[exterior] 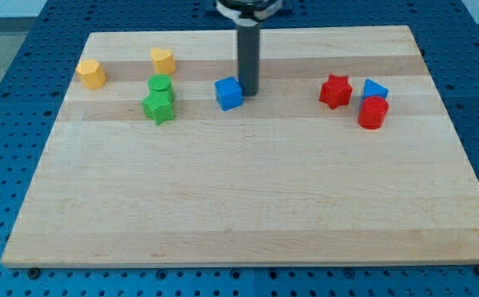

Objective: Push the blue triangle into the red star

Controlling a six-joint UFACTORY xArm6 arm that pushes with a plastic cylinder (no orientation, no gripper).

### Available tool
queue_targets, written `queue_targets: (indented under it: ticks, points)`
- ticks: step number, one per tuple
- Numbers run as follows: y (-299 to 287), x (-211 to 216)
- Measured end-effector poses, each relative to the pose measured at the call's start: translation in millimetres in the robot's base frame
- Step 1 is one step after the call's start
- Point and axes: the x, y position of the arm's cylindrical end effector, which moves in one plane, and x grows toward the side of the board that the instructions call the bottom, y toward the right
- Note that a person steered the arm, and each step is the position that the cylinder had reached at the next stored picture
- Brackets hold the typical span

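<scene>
The blue triangle lies at the view's right, just right of the red star with a small gap between them. A red cylinder sits right below the triangle, touching it. My tip is down on the board near the top centre, far left of the star. It stands against the right side of a blue cube.
A green cylinder and a green star sit together left of the blue cube. A yellow block and an orange-yellow block lie at the top left. The wooden board ends in blue pegboard all around.
</scene>
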Motion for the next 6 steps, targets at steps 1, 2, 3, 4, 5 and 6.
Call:
queue_targets:
  ticks: [1, 2, 3, 4, 5, 6]
  points:
    - [-28, 7]
    - [-15, 8]
    - [63, -11]
    - [136, -46]
    - [193, -84]
    - [202, -84]
